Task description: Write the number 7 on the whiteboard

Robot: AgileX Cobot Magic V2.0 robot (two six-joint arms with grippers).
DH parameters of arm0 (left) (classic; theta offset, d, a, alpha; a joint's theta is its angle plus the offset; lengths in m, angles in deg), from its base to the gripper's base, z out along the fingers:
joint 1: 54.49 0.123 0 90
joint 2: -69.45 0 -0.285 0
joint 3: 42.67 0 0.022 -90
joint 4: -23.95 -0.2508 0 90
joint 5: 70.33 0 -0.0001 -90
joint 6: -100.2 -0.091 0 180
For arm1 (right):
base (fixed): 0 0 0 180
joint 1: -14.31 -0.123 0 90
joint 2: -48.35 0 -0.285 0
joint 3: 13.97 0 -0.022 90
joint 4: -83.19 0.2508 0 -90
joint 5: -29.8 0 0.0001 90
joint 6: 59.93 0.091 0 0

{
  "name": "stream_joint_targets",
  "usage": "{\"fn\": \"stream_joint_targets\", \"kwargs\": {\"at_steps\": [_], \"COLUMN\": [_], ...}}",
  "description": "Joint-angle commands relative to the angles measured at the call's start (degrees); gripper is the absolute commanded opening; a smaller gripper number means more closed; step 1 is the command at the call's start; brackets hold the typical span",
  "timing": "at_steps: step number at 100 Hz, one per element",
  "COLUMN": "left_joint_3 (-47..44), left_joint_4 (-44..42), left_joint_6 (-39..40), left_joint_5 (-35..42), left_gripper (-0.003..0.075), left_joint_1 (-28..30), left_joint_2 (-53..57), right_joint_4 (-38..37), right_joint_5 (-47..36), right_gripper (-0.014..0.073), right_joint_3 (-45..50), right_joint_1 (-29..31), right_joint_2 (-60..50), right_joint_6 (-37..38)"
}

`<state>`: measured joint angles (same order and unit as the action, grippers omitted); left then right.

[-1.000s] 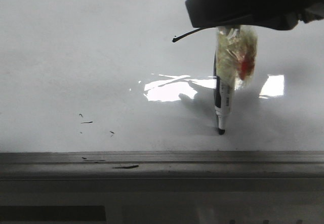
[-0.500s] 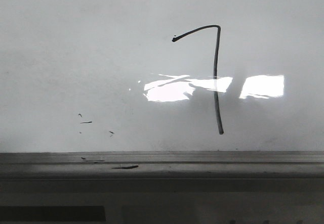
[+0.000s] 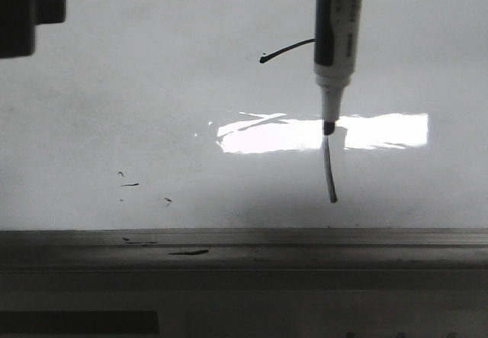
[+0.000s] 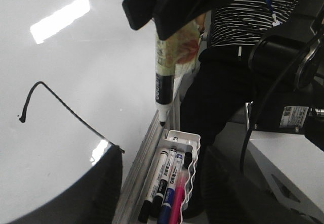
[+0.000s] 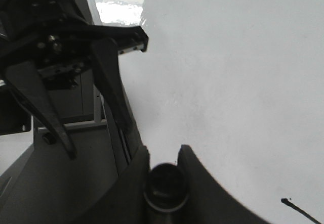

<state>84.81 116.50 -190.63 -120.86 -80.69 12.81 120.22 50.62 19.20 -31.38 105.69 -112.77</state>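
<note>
Across glossy whiteboard (image 3: pixel 152 86), glare, smudges (image 3: pixel 131 185).

Black number 7 (image 3: pixel 329 172) on a glossy white-grey whiteboard (image 3: pixel 137 101); white-and-black marker (image 3: pixel 334 44) upper right; black, blue, pink pens (image 4: pixel 164 186) in white tray (image 4: pixel 195 155)

Marker over the number 7 (image 3: pixel 329 172)

We see the marker (image 3: pixel 334 44) upright against the whiteboard (image 3: pixel 152 109), its tip in front of the stem, not touching it.

right gripper (image 5: pixel 163 159) fingers clamped tight on a dark cylinder, left gripper (image 5: pixel 96 90) — seen from right wrist — jaws spread wide, nothing between
</note>
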Motion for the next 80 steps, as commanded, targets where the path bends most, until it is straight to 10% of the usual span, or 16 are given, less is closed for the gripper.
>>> {"fn": "stream_joint_targets", "kwargs": {"at_steps": [1,40,80], "left_joint_3": [2.92,9.86,10.87], "left_joint_4": [6.95,7.23,14.7], "left_joint_6": [-1.95,-4.57,-7.6], "left_joint_5": [-2.81,-4.31,-4.84], "left_gripper": [0.0337,0.0337,0.0334], "left_joint_1": [-0.53,-12.54,-12.84], "left_joint_2": [-2.74,-16.14,-19.25], "right_joint_4": [1.35,1.35,1.98], "right_joint_5": [-5.29,-10.0,-6.95], "right_gripper": [-0.0064,-0.0064,-0.0064], "right_joint_3": [-1.8,-1.8,-1.8], "right_joint_1": [-1.76,-8.13,-8.13], "right_joint_2": [-0.25,-0.25,-0.25], "right_joint_6": [-0.61,-0.61,-0.61]}}
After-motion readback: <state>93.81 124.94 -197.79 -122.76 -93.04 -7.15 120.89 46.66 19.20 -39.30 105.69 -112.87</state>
